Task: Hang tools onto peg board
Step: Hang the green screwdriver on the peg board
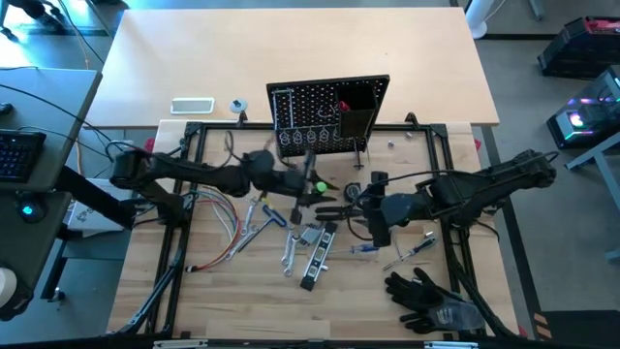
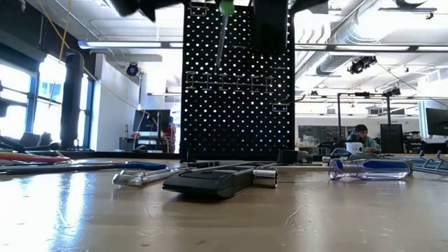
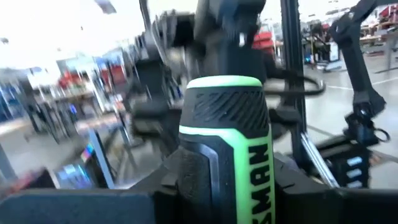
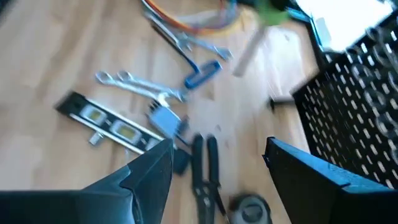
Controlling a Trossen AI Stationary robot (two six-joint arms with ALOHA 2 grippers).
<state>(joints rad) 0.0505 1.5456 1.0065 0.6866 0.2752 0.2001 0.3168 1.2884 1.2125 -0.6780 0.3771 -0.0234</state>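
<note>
Standing upright at the table's (image 1: 145, 291) far side, one black peg board (image 1: 329, 116) faces both arms, just beyond the left gripper (image 1: 308, 186). That pincer is clamped on one green-handled driver (image 3: 227, 146), held in front of the board above the table; the letters "SMAN" run down the handle's green stripe, the rest hidden. One right gripper (image 1: 363, 218) hovers beside it, nearer the table's middle, fingers spread wide and empty. Below the right pincer lie one black pliers (image 4: 205, 171) and one black-silver bar (image 4: 106, 121); next to the bar, about three silver wrenches (image 4: 140, 84), the count unsure. One blue-handled driver (image 2: 369, 168) rests near the right pincer. One pair of black gloves (image 1: 426, 296) lies at the near edge.
</note>
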